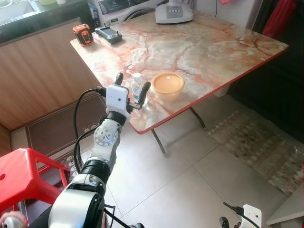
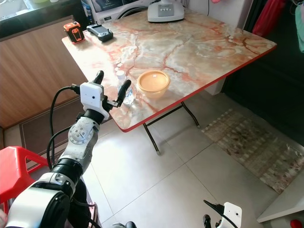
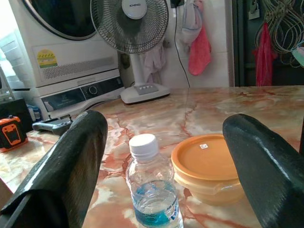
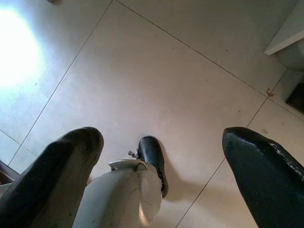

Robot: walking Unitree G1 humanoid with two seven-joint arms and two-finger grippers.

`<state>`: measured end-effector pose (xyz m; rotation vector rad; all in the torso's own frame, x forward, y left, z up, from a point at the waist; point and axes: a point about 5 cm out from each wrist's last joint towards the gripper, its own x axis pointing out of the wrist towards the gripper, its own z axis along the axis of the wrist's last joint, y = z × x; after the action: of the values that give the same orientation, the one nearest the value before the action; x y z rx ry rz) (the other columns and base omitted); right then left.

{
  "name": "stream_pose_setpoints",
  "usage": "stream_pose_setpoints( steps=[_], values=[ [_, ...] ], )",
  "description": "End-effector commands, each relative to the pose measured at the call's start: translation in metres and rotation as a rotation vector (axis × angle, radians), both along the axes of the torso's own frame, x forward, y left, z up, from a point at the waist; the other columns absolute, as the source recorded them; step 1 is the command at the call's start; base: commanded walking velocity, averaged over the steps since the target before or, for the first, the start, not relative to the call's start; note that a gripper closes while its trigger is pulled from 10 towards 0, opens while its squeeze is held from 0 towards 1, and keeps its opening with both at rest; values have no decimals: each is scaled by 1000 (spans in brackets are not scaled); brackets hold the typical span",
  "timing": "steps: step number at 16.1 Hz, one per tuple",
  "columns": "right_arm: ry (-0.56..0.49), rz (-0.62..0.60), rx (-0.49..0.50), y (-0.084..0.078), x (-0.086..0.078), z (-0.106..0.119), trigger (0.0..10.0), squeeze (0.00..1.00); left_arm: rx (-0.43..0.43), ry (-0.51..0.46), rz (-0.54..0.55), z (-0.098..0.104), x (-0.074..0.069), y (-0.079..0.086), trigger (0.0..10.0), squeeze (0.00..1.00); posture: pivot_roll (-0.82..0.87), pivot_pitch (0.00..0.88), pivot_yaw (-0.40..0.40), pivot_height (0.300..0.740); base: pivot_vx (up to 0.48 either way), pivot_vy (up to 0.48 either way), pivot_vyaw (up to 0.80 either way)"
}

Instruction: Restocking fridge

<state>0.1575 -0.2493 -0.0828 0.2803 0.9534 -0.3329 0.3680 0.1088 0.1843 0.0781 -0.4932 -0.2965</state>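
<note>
Bottle (image 3: 153,190): small, clear plastic, white screw cap, blue label band low on the body, water inside; upright near the front edge of the surface (image 1: 204,47).
Bottle position: between the two black fingers of the left end effector (image 1: 131,90), no visible contact with either finger.
Left end effector: released, fingers spread wide, raised at the surface's near edge, one finger on each side of the bottle.
Right end effector (image 4: 161,190): released, fingers apart, hanging low over the tiled floor (image 4: 156,71), well apart from the surface.
Container (image 1: 167,84): round, orange, lidded, just beside the bottle on its right, close to the right-hand finger's path.
Surface: marbled pink and cream top with a red rim, on folding metal legs.
Far end of surface: white fan base (image 1: 174,13); in the left wrist view, the fan head (image 3: 129,23) above it.
Far left corner: orange-and-black device (image 1: 82,34) and a dark handheld controller (image 1: 108,34) side by side, well apart from the bottle.
Behind surface: white washing machine (image 3: 66,61), pink cloth (image 3: 199,50) hanging on the wall.
Floor nearby: red plastic stool (image 1: 26,178) at the robot's left, patterned mat (image 1: 266,147) to the right.
</note>
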Motion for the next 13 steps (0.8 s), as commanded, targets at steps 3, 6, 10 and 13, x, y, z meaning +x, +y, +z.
stream_pose_setpoints(
  steps=[3,6,10,13],
  values=[
    [-1,-11,11,2,-3,-1,10000,0,-29,-49,31,21,6,13,10000,0,-65,90,106,740,346,0,0],
    [-3,-8,10,2,-2,-1,10000,0,-19,-87,48,31,7,14,10000,0,-66,92,106,740,368,0,0],
    [1,11,8,2,-3,-1,10000,0,-42,-93,48,38,8,15,10000,0,-62,86,103,740,357,0,0],
    [-2,1,13,2,-3,-2,10000,0,-41,-118,19,44,6,11,10000,0,-61,79,103,740,230,0,0]
  ],
)
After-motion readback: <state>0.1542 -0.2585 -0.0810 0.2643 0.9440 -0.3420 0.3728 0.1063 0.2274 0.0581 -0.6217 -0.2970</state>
